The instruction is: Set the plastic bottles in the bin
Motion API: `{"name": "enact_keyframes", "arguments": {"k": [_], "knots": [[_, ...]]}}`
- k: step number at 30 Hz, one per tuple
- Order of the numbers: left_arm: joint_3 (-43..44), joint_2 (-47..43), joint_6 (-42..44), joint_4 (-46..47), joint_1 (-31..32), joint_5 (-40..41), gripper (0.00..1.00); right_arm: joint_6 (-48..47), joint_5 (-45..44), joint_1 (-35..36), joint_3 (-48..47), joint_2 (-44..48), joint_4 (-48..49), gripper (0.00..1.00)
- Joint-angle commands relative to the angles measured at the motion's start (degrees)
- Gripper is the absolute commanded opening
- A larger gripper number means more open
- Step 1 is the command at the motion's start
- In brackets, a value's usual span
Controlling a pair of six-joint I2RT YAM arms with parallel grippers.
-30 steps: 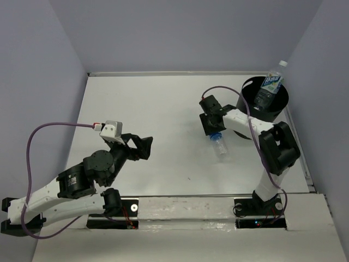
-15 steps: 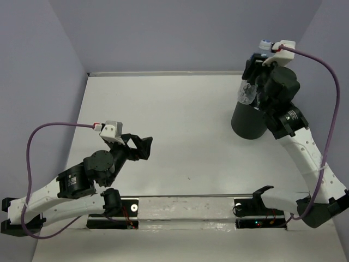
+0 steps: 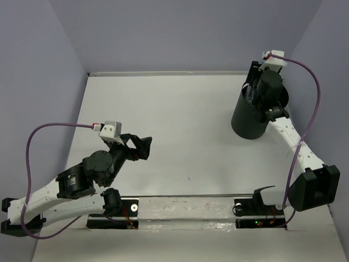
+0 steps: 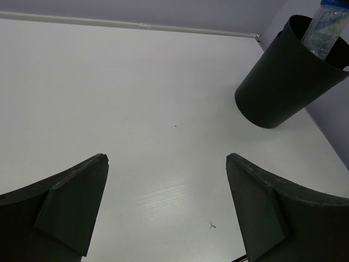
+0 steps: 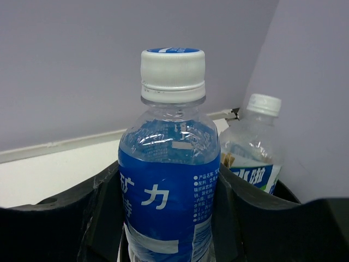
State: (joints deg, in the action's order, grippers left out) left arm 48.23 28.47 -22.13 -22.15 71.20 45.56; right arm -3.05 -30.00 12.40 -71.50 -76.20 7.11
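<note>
two clear white-capped bottles (image 5: 170,180) (image 5: 255,150), nearer one pinched by right end effector (image 5: 166,218), left end effector (image 4: 166,164) spread

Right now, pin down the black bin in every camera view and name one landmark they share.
Top external: bin upper right, partly under the right arm.
Left wrist: upper right, leaning in frame.
Right wrist: not clearly in it; the blue-label bottle in the right end effector fills the view.
Shared landmark: the table's far edge against the wall.
</note>
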Motion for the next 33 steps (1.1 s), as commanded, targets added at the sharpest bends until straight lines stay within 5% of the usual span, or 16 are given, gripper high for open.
{"name": "enact_keyframes", "arguments": {"k": [1,10,15,21,26,33], "knots": [[-0.59,-0.43,0.33,1.5,0.08,1.73,0.99,-1.08,1.26,-0.27,9.42,3.52,15.55,0.34],[-0.85,-1.13,0.86,2.11,0.08,1.37,0.99,2.52,0.29,-0.27,19.91,5.36,21.71,0.38],[-0.68,-0.78,0.86,2.2,0.08,1.55,0.99,2.78,0.99,-0.27,19.65,6.68,19.79,0.72],[-0.77,-0.87,0.86,2.38,0.08,1.9,0.99,7.08,3.19,-0.27,14.92,8.7,12.94,0.91],[-0.68,-0.87,1.04,2.46,0.08,2.25,0.99,9.55,5.38,-0.27,12.19,10.19,7.05,1.0],[-0.59,-1.57,0.77,2.99,0.08,3.04,0.99,15.25,11.7,-0.27,7.09,15.2,-2.87,1.0]]}}
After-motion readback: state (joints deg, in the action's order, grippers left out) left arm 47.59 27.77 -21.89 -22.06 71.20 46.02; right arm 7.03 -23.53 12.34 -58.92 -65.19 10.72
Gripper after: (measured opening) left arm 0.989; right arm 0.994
